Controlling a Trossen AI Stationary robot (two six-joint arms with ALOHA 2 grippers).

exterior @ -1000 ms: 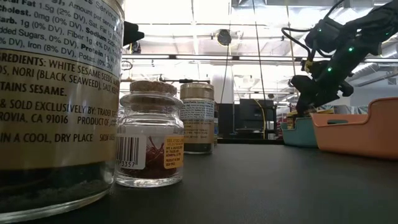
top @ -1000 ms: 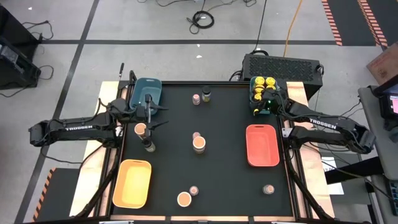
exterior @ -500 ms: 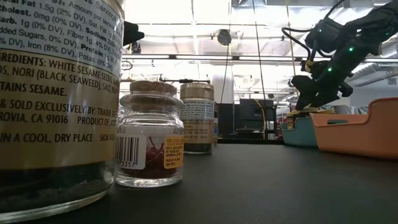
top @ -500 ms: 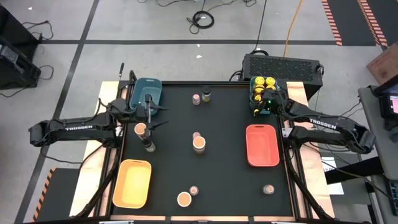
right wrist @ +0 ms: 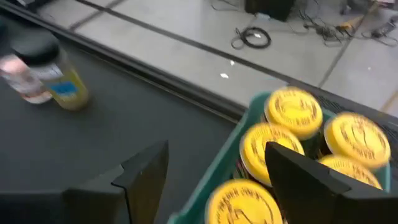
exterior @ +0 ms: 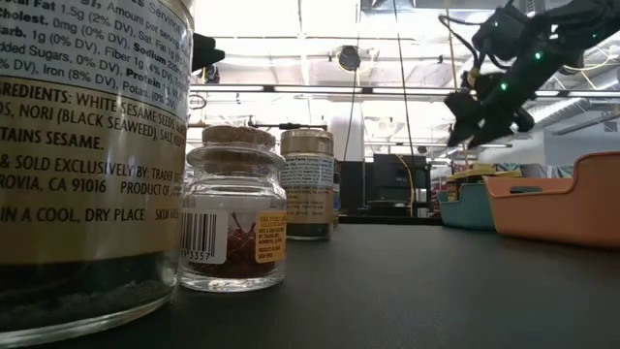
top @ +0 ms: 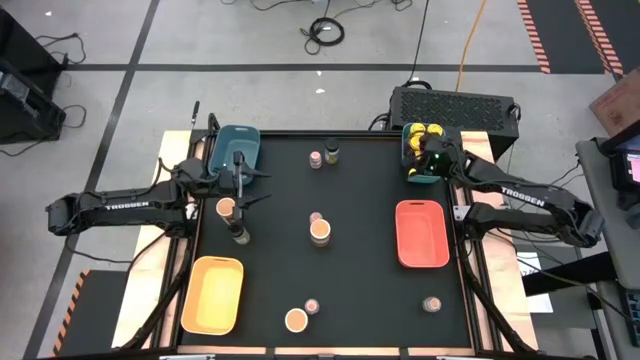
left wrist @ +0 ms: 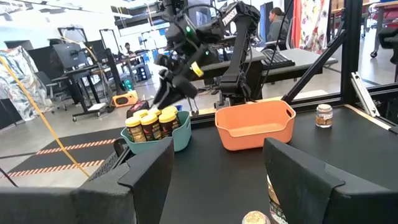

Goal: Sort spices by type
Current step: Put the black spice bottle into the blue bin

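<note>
Several yellow-lidded spice jars (right wrist: 293, 111) stand upright in a green tray (top: 420, 168) at the table's far right corner. My right gripper (right wrist: 217, 149) hangs open just above them, slanting down, with nothing between its fingers; it also shows in the low view (exterior: 467, 114). Over the table's left side my left gripper (top: 243, 190) is held level and open (left wrist: 217, 149), holding nothing. A tan-lidded jar (top: 226, 207) and a dark-lidded jar (top: 240, 235) stand on the table just under and nearer than it.
Other jars stand on the black table: a pair at the far middle (top: 323, 157), a pair at the centre (top: 320, 230), a pair at the near edge (top: 300, 316), one near right (top: 432, 304). A blue tray (top: 237, 148), an orange tray (top: 421, 233) and a yellow tray (top: 213, 293) are also there.
My right gripper has risen from the green tray, mostly in the last half second, and now hangs higher above the yellow-lidded jars, which stay in the tray.
</note>
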